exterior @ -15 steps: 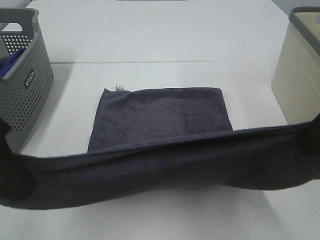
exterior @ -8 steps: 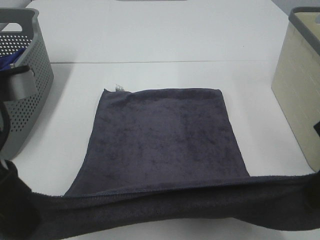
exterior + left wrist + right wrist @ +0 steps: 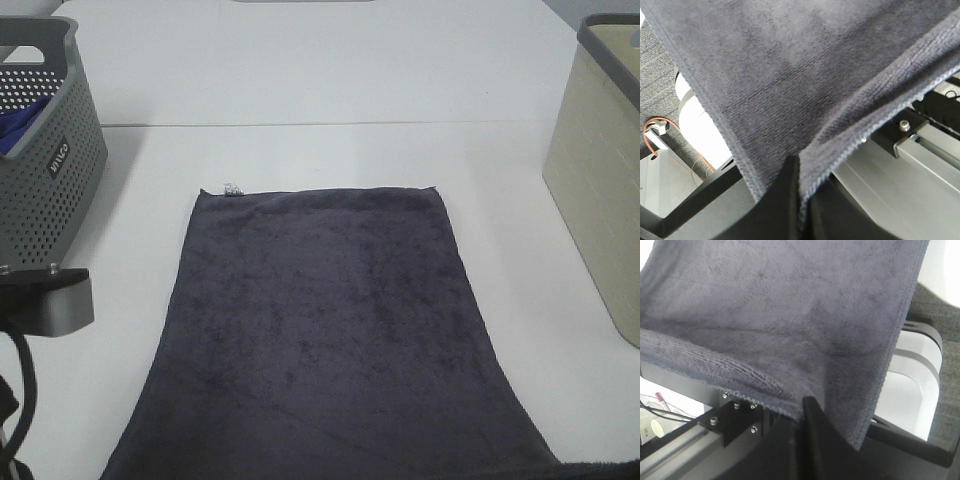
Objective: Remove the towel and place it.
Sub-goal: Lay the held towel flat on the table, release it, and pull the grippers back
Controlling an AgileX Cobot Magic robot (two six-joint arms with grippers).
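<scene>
Compared with a second ago, the towel is no longer doubled over itself. The lifted near hem, which then crossed the view as a sagging band from 9 to 3 o'clock, now sits below the 6 o'clock edge of the high view, out of sight. What shows is one flat layer spread on the tabletop, running from the centre down to 6 o'clock. The far hem is a touch nearer than it was, so the cloth appears to be under pull toward 6 o'clock. Its white tag marks the far corner at about 11 o'clock of the towel.

The left tool is clamped on a towel corner, with the hem pinched between its dark fingers. The right tool is closed the same way on the other near corner. Both wrist views show the cloth hanging from the grip over the robot's frame rather than over the tabletop.

I judge that the unfolding is nearly done. The near end is not yet laid down or released, so placing remains.

The grey perforated basket stands at 9 to 10 o'clock, well apart from the towel. A blue cloth shows inside it through the open top. The beige basket stands at 3 o'clock, near the towel's right hem but not touching it. Its inside cannot be seen from here.
</scene>
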